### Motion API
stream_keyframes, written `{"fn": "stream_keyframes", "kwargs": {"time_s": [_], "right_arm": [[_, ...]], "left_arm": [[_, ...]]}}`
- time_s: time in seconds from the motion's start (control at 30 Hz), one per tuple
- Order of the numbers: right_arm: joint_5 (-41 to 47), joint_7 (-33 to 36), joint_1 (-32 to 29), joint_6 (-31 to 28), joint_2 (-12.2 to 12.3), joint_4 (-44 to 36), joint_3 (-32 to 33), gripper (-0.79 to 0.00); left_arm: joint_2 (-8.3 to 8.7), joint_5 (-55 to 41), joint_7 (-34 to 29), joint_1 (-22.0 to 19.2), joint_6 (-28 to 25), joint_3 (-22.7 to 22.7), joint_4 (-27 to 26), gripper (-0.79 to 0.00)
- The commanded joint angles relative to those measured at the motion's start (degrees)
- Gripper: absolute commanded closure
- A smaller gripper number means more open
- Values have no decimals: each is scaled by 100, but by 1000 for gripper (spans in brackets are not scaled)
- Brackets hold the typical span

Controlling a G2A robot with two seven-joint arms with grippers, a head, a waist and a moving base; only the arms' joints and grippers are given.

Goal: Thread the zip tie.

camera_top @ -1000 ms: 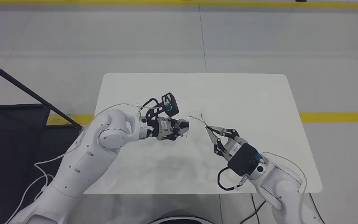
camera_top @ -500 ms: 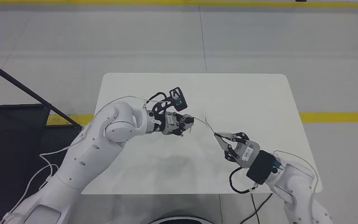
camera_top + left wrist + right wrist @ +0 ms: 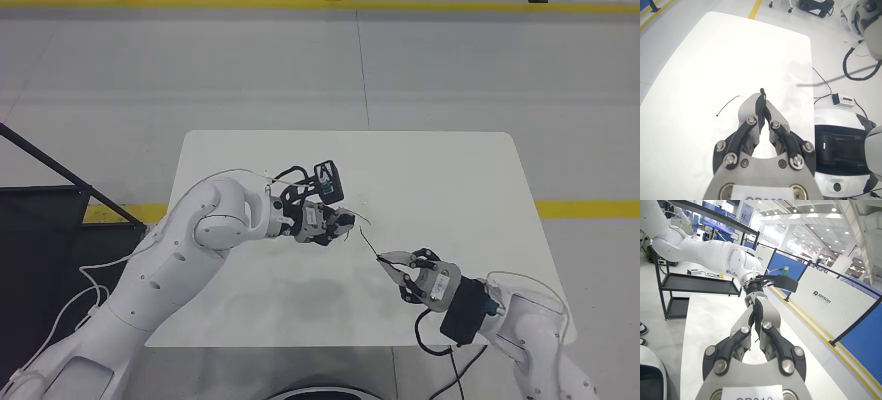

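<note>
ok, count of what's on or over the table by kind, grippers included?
Zip ties: 3, one zip tie pinched in the left gripper, another pinched in the right gripper, the loose zip tie lying on the table
Grippers: 2, left gripper and right gripper, both shut
Table: 1
Total: 6

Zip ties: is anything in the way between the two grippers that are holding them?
Nothing visible. The left gripper pinches the head of one zip tie, the right gripper pinches another, with only air between them. A loose tie lies flat on the table, out of the way.
</note>
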Motion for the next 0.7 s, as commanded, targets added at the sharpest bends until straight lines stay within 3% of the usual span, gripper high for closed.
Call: {"fn": "stream_keyframes", "kwargs": {"time_s": [0.0, 0.67], "right_arm": [[0, -2, 1, -28, 0, 1, -1, 0], [-209, 570, 21, 692, -5, -138, -400, 0]], "left_arm": [[0, 32, 17, -5, -46, 13, 14, 0], [1, 104, 185, 32, -72, 15, 28, 0]]}}
